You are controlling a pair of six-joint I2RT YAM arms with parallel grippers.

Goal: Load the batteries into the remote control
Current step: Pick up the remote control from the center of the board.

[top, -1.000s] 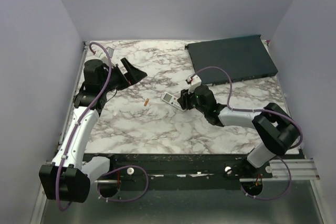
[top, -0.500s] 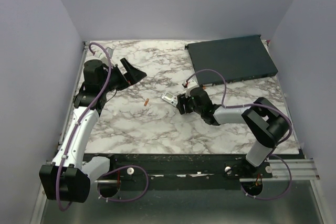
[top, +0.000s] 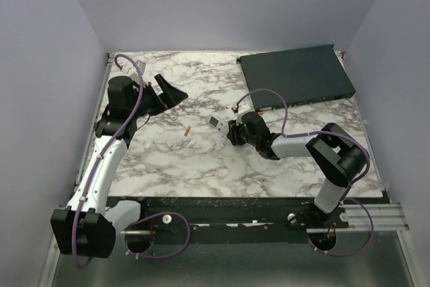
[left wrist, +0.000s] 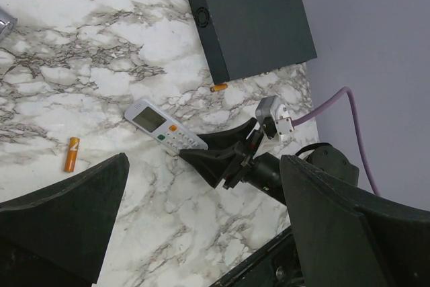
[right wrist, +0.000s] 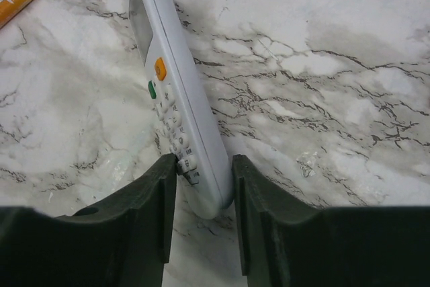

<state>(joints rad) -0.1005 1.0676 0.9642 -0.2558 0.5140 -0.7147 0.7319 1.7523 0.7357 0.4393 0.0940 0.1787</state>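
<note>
R gripper (right wrist: 203, 162) about half closed on the remote (right wrist: 168, 72). Both pads touch its near end, one on the button side, the other on the back. Remote is tilted up on a long edge, display + orange btn facing the pad at view-left. Its far end runs straight out from the fingertips over the table (top: 175, 159).

One battery (right wrist: 17, 1) lies flat beyond the remote's far end, off to the button-side of the R fingers, clear of the remote. 2nd battery (left wrist: 218, 87) lies out past the R gripper, just beside the edge of the dark box (left wrist: 248, 11).

L gripper (top: 171, 92) is wide open and holds nothing, well apart from the remote. In its wrist view the remote and R fingers show between its two fingers, further out.
</note>
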